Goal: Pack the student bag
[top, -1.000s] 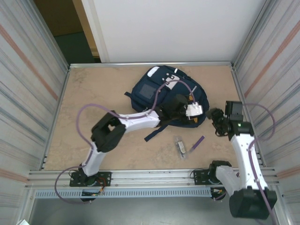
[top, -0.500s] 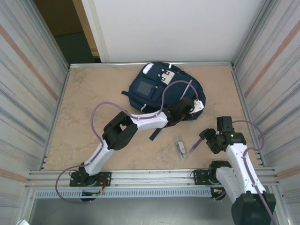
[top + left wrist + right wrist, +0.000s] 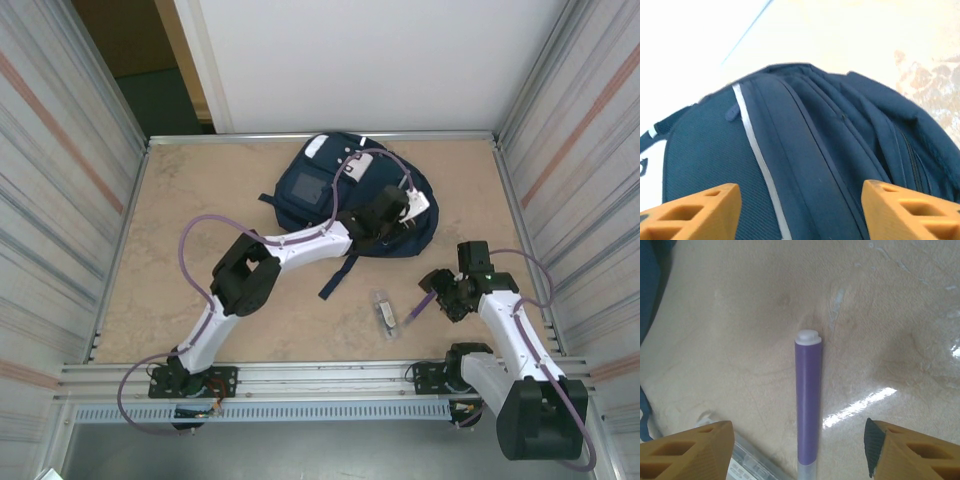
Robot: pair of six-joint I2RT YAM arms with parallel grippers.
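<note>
Lying toward the far edge of the beige stone-patterned worktop, the large navy-blue fabric student bag with white patches is noted. Left tool is held over its seamed side, orange fingers spread wide, nothing gripped. Right tool is held low over a purple plastic pen, fingers wide either side, not touching. A small clear flat packet is seen just beside the pen.

Both arms, the left arm and the right arm, are built of smooth white shell links joined by chunky black motor housings, and stand on black bases. A lavender cable loops loosely along each. The left gripper and right gripper carry blocky orange-tan fingers with rectangular hollows — one on the right is faced with a dark pad.
</note>
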